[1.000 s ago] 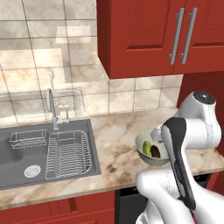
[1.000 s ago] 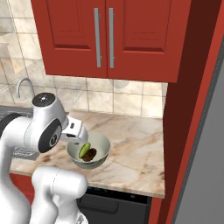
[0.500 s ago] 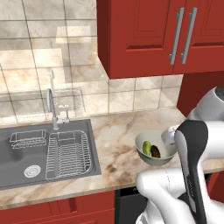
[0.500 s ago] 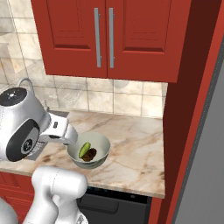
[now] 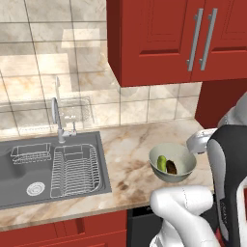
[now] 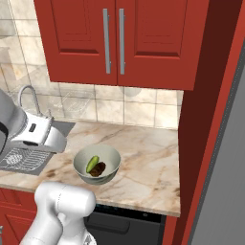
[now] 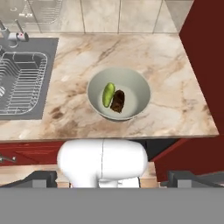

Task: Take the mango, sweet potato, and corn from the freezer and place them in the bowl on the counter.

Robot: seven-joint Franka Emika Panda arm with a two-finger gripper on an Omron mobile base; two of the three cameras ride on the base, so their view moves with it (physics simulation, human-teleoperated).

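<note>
1. The bowl is sitting on the surface, between the sink and the dark red side panel at the right end
2. The sweet potato is lying inside the bowl, touching a green oblong item just beside it (which of the other two foods this is, I cannot tell), and no third item is showing in the bowl
3. The gripper is looking down on the bowl from well above and back; its two dark fingertips are sitting far apart at the bottom corners of the hand view, so it is spread wide and carrying nothing
4. A grey strip at the far right edge of the right base view is probably the freezer (its inside is hidden from here)
5. Judging by two items in and one missing, the step in hand is likely going back for the last food
6. To do it well, the arm should be lifting clear of the bowl rim before the base is turning, so nothing is getting knocked
7. The gripper should be staying wide until it is straddling the item on the shelf, then closing across the narrow side
8. Coming back, it should be releasing low over the bowl's free side, not on top of the two items already lying there
</note>
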